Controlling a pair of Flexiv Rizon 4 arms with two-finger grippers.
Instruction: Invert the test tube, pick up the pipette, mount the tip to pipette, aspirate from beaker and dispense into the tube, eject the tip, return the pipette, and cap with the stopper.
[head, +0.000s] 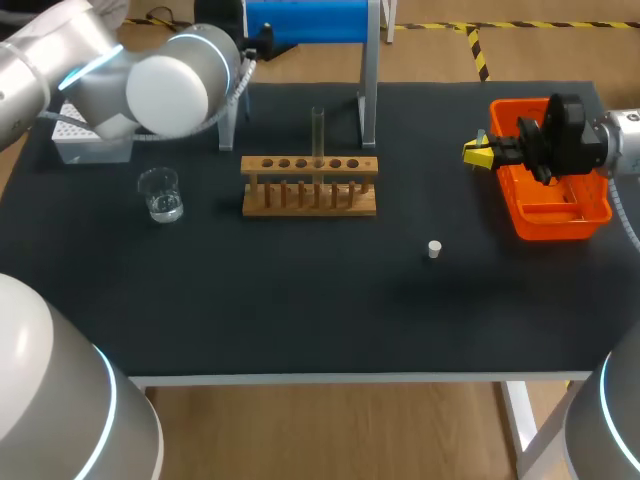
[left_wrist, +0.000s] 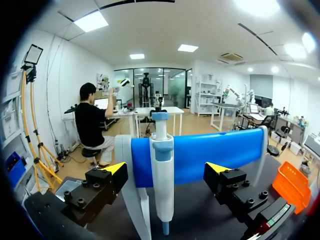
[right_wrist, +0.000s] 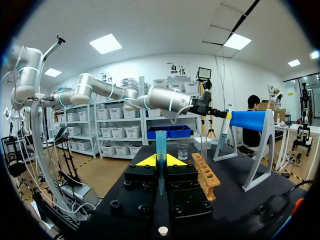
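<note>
1. Jaws of the left gripper (left_wrist: 166, 168) are released and spread wide, one yellow tip on each side of the pipette (left_wrist: 162, 175).
2. Neither tip touches the pipette. It hangs upright in the middle of the gap, nozzle down, on the blue holder (left_wrist: 215, 155) of its stand.
3. Jaws of the right gripper (right_wrist: 160, 161) are clenched on a light-blue pipette tip (right_wrist: 160, 142). The yellow tips press it from both sides.
4. That pipette tip stands upright in the grip, its top above the yellow tips and its narrow end below them, in front of the gripper body.
5. In the head view the right gripper (head: 480, 153) hangs at the left edge of the orange tray (head: 555, 220), pointing toward the table's middle.
6. A test tube (head: 318, 130) stands upright in the wooden rack (head: 310, 190), at the table's middle just in front of the pipette stand.
7. The glass beaker (head: 160, 193), with a little clear liquid in it, sits left of the rack and apart from it.
8. The tip box (head: 85, 140) lies behind the beaker, partly under the left arm.
9. The small white stopper (head: 434, 249) stands alone on the dark mat, between the rack and the tray and nearer the front edge.
</note>
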